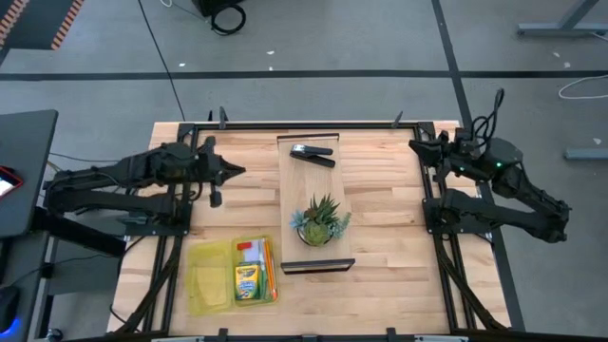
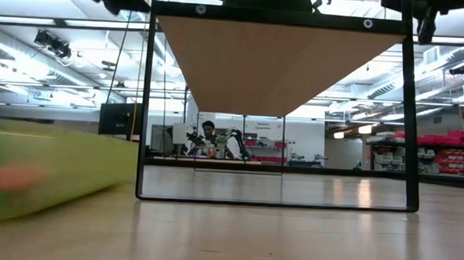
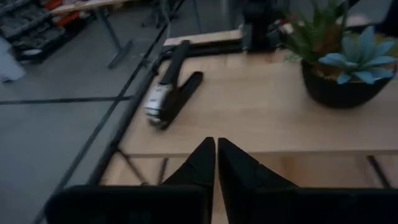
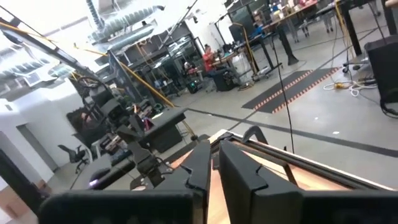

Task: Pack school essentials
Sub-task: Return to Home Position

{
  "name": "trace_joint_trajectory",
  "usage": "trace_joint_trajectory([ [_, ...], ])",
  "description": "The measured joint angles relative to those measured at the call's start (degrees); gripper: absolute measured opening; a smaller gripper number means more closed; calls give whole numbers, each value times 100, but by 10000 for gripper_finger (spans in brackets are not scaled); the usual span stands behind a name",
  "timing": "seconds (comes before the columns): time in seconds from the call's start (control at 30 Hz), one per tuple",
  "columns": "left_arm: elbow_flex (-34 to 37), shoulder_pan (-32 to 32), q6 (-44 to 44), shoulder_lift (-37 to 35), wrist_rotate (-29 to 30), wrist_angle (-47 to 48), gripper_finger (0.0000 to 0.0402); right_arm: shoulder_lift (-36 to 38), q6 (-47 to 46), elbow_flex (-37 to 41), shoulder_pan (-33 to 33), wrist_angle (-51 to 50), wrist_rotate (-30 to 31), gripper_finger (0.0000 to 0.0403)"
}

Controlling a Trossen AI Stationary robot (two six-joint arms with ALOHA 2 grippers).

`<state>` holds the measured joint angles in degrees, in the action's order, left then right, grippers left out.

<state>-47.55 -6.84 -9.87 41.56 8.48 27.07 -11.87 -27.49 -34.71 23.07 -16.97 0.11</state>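
Note:
In the high view a translucent yellow-green pouch [image 1: 211,277] lies flat on the table's near left part. On its right half lie the yellow-and-green crayon box [image 1: 248,283], thin orange pencils [image 1: 270,270] and a pale pad with a small red piece [image 1: 248,251]. I cannot make out the scissors. My left gripper [image 1: 231,171] hovers shut over the table's left side, far of the pouch; in its wrist view the fingertips [image 3: 216,148] point at the raised shelf. My right gripper [image 1: 415,145] waits shut near the far right corner, its fingers [image 4: 214,155] closed on nothing.
A raised wooden shelf [image 1: 294,185] on a black frame spans the table's middle, carrying a black stapler [image 1: 313,154] at its far end and a spiky potted plant [image 1: 321,221] nearer. The low view looks under the shelf [image 2: 278,61], with the pouch [image 2: 49,177] blurred at left.

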Motion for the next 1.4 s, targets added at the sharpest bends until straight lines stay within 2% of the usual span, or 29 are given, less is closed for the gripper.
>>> trace_joint_trajectory([
  [0.23, 1449, -9, 728, -591, -159, -1717, 4, 50, -162, 354, 0, -16, -256, 22],
  [0.5, 1943, -13, 922, -1548, 393, -1808, 6, 300, -87, 728, 0, -14, -294, 10],
  [0.77, 2551, -12, 1222, -2514, 598, -2053, 7, 784, 28, 924, 0, 0, -296, 9],
  [0.9, 2868, -12, 1222, -2884, 611, -2478, 3, 964, 180, 1041, 0, 0, -296, 8],
  [1.1, 3389, -12, 1216, -3283, 611, -3132, 7, 1085, 312, 1242, 0, 38, -298, 8],
  [1.27, 3774, -12, 1182, -3481, 608, -3579, 3, 1084, 343, 1564, 0, 494, -396, 8],
  [1.4, 3875, -3, 1224, -3573, 548, -3566, 7, 1081, 258, 1806, 0, 832, -427, 8],
])
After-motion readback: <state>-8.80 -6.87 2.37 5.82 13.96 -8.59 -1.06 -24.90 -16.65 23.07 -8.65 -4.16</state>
